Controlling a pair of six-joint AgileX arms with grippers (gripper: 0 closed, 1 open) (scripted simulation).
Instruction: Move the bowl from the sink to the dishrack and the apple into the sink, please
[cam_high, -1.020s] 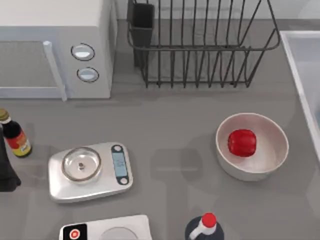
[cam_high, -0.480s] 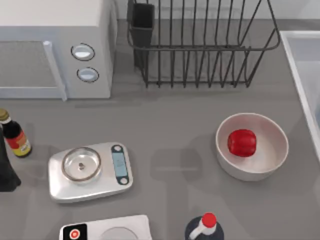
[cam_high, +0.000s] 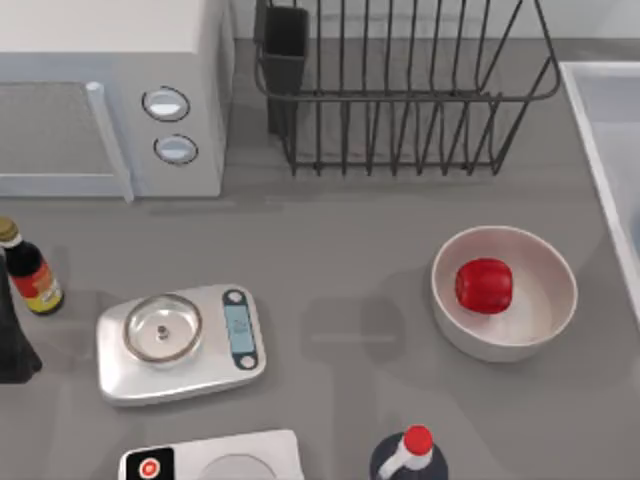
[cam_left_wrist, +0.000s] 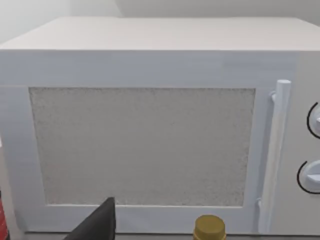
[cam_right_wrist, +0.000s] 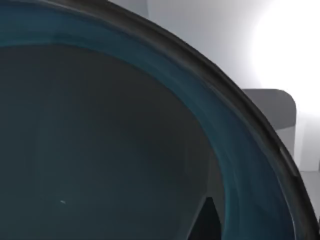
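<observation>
The teal-blue bowl (cam_right_wrist: 240, 150) looms very near in the right wrist view, its dark inside under the camera and the sink's pale wall (cam_right_wrist: 220, 30) behind it. A dark part of my right gripper (cam_right_wrist: 205, 222) reaches into the bowl. In the top view the sink (cam_high: 598, 120) runs along the right edge. The red apple (cam_high: 484, 285) lies in a larger white bowl (cam_high: 545, 300) just left of the sink. The dark wire dishrack (cam_high: 400, 95) stands at the back with nothing in it. My left arm (cam_high: 12, 340) is parked at the left edge, its gripper (cam_left_wrist: 97, 225) facing the microwave.
A white microwave (cam_high: 110, 100) fills the back left. A soy bottle (cam_high: 28, 272), a kitchen scale (cam_high: 180, 342), a white device (cam_high: 215, 460) and a red-capped bottle (cam_high: 410, 452) stand at the left and front. Bare table lies between the dishrack and the white bowl.
</observation>
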